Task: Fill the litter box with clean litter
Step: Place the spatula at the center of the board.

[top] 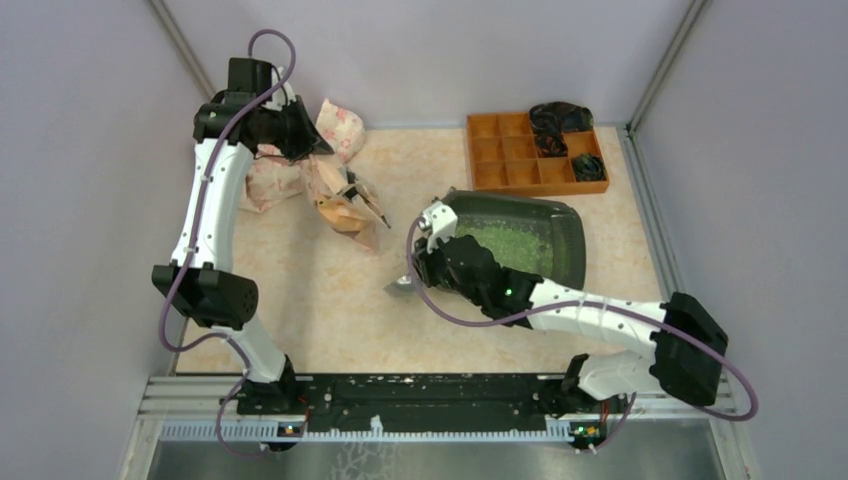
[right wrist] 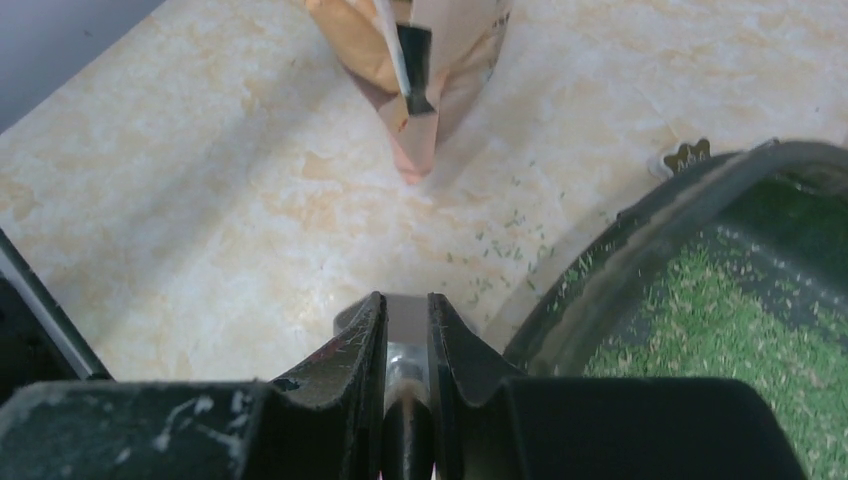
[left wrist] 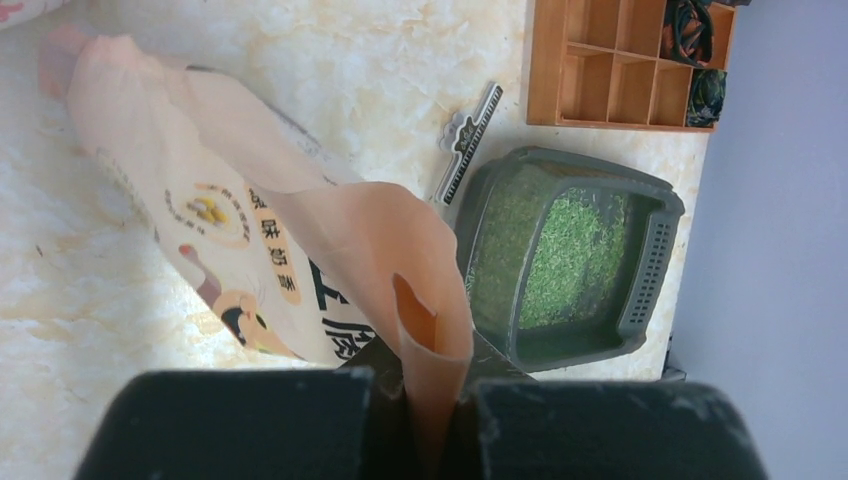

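Observation:
The dark litter box point(top: 572, 232) lies right of centre, and clean litter point(top: 508, 245) covers part of its floor. The left wrist view has the litter box point(left wrist: 655, 255) and its green litter point(left wrist: 580, 245) at the right. My left gripper point(top: 300, 140) is shut on the top edge of the peach paper bag point(left wrist: 300, 230), whose mouth point(top: 350, 205) points toward the box. My right gripper point(right wrist: 407, 320) is shut on the handle of a grey metal scoop point(top: 400, 286), well above the table just left of the box rim point(right wrist: 640, 225). The scoop's bowl is mostly hidden.
An orange compartmented organiser point(top: 510, 150) holding dark items stands at the back right. A grey toothed clip point(left wrist: 468, 135) lies by the box's far corner. Stray granules point(right wrist: 500, 255) dot the table near the rim. Grey walls enclose the table.

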{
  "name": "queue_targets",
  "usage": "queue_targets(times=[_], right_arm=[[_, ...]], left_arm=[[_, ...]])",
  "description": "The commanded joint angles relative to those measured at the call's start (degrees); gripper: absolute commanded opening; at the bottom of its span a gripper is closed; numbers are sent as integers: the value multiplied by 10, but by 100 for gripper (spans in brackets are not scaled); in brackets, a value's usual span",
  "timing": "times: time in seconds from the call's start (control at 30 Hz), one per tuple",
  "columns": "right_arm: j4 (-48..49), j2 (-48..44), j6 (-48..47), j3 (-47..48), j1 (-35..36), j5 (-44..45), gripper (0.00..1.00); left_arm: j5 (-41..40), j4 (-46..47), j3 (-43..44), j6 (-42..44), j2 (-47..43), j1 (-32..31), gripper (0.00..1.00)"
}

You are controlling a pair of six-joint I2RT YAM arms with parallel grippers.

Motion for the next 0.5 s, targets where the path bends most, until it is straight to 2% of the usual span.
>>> queue_targets(times=[0.0,0.2,0.33,0.47], right_arm=[[-26,-27,43,-65,7,-2,0],[-4,-3,62,-99,9,-9,0],[0,43,63,-89,9,-13,0],[-19,42,66,-68,9,-16,0]], left_arm=[[18,52,7,1,-36,0,0],[14,51,6,2,-37,0,0],[15,51,1,1,-41,0,0],[13,50,-4,0,-45,0,0]])
